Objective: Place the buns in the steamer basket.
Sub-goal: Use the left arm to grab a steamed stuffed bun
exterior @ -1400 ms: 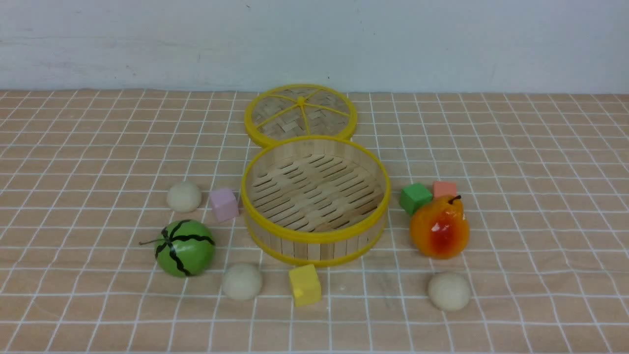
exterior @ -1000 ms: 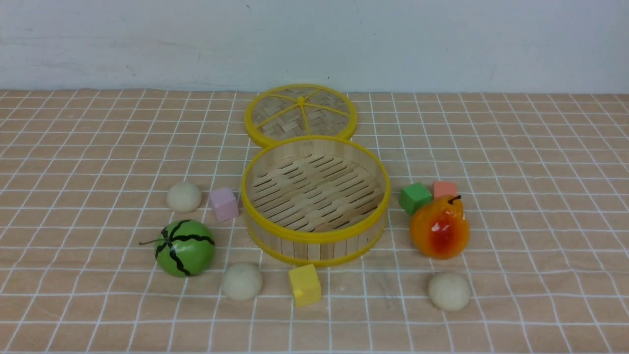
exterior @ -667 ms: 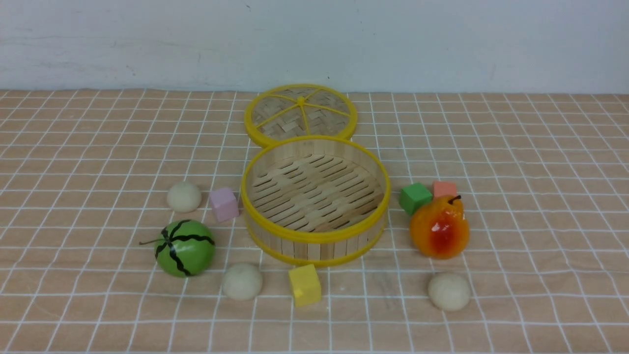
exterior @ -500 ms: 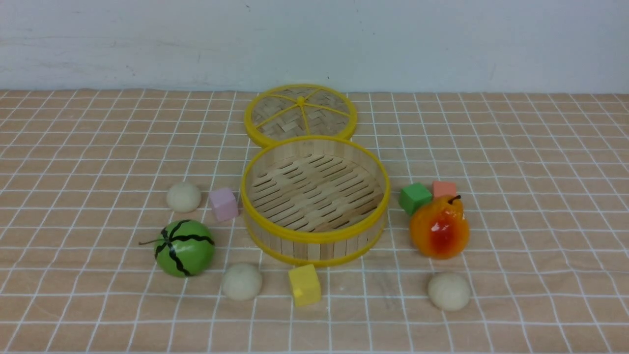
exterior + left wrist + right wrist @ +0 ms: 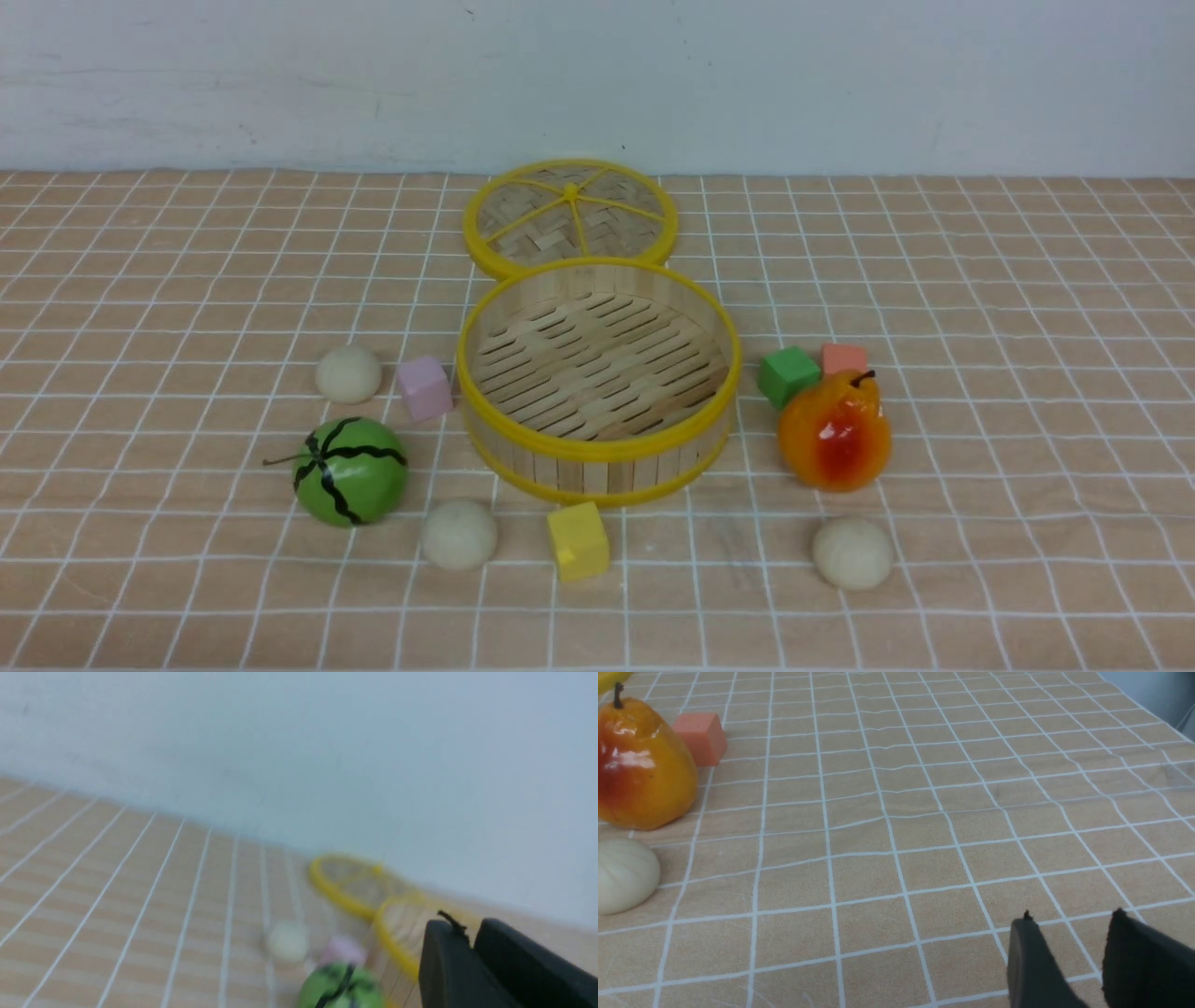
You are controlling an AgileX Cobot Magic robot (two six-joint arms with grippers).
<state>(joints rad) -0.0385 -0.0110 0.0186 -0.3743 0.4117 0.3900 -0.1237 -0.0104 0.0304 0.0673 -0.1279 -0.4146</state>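
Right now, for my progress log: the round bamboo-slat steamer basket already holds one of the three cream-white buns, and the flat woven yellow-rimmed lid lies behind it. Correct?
No: the bamboo-slat steamer basket is empty. The front view shows all three cream-white buns on the cloth outside it. The flat woven lid does lie behind it.

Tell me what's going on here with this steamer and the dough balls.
A two-armed robot is set to fill the steamer basket, which is empty. All three buns lie on the checked cloth: the far-left bun beside the pink cube, the near-left bun between the green melon and yellow cube, the right bun in front of the pear. The left gripper is shut, the right gripper open; neither holds anything.
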